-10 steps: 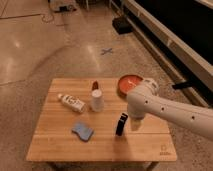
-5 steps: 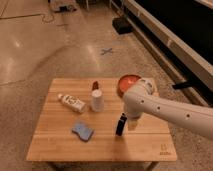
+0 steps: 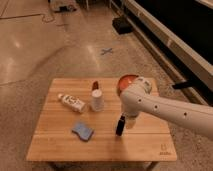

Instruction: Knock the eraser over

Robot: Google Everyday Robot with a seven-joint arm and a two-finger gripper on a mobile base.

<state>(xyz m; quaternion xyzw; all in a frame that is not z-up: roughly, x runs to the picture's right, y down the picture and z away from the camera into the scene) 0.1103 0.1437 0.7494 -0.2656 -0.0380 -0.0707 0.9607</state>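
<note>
Hidden or unclear, left to right: white tube-like item (image 3: pixel 72 102) lying on the wooden table (image 3: pixel 55 145), label blurred, can't read. Reddish-brown thing (image 3: pixel 95 85) just behind the white cup (image 3: pixel 97 101), lower part covered by the cup, can't tell what it is. Orange bowl (image 3: pixel 125 81) at the table's back edge, right part hidden behind the white arm (image 3: pixel 165 111). Arm cut off at the right frame edge, base not seen. Gripper (image 3: pixel 129 121) hangs under the arm's bulky wrist, right of table centre, just right of the eraser; it blends into the wrist, so spread or pressed together: cannot tell. Touching the eraser or only beside it: cannot tell either. Small mark (image 3: pixel 163 146) on the table's front right corner, unreadable. Eraser (image 3: pixel 120 126): slim black block standing on end, near upright, top leaning slightly right toward the gripper. It sits front-centre on the table, right of the blue sponge pad (image 3: pixel 82 131) and front-right of the cup, apart from both. Pale strip not made out. Not knocked over. Versus half a second ago: eraser same spot, same stance; tube, pad, cup and bowl unmoved. The arm's rounded joint sits a little further left over the bowl; gripper in about the same place by the eraser.
</note>
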